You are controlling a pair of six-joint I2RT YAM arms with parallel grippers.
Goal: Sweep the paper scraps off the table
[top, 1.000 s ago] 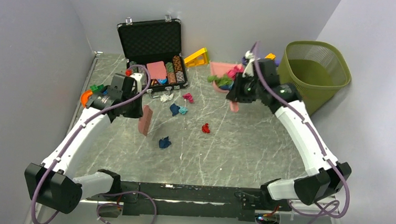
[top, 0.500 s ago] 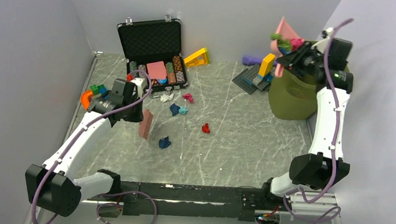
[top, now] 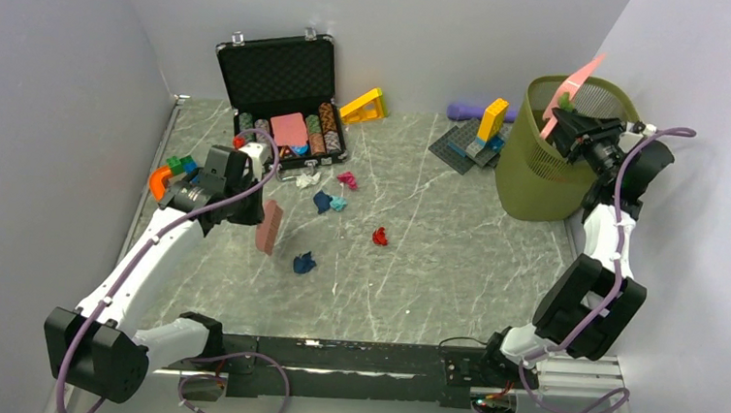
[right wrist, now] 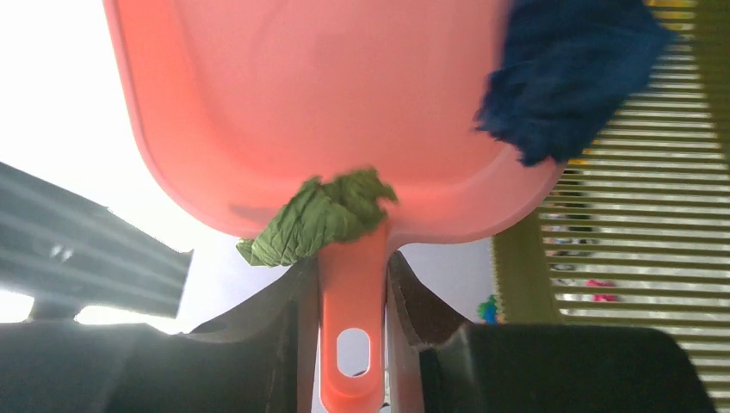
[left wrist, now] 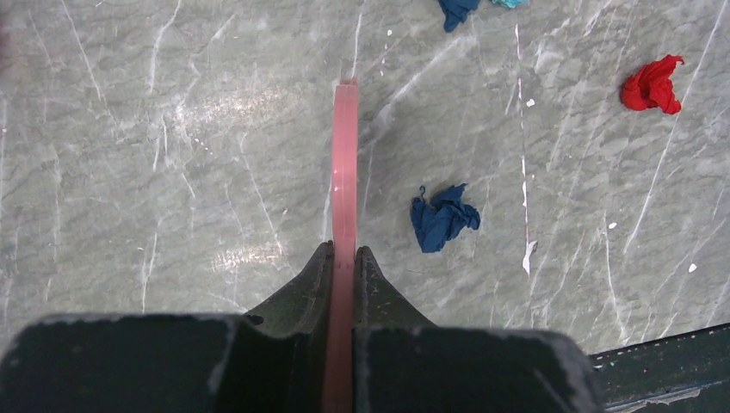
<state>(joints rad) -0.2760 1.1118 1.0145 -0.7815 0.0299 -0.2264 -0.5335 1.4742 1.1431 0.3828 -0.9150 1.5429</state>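
Crumpled paper scraps (left wrist: 443, 219) are judged feather-light, better pushed than pinched; a pink plastic dustpan (right wrist: 318, 112) is clenched in the right hand (right wrist: 351, 284), a pink board (left wrist: 345, 163) in the left hand (left wrist: 344, 258).

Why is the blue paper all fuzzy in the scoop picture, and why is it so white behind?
Right wrist view: the blue paper is smeared, maybe tumbling or too close to the lens; behind the pink scoop the bright background is washed out. Left wrist view: sharp, with soft glare on the table.
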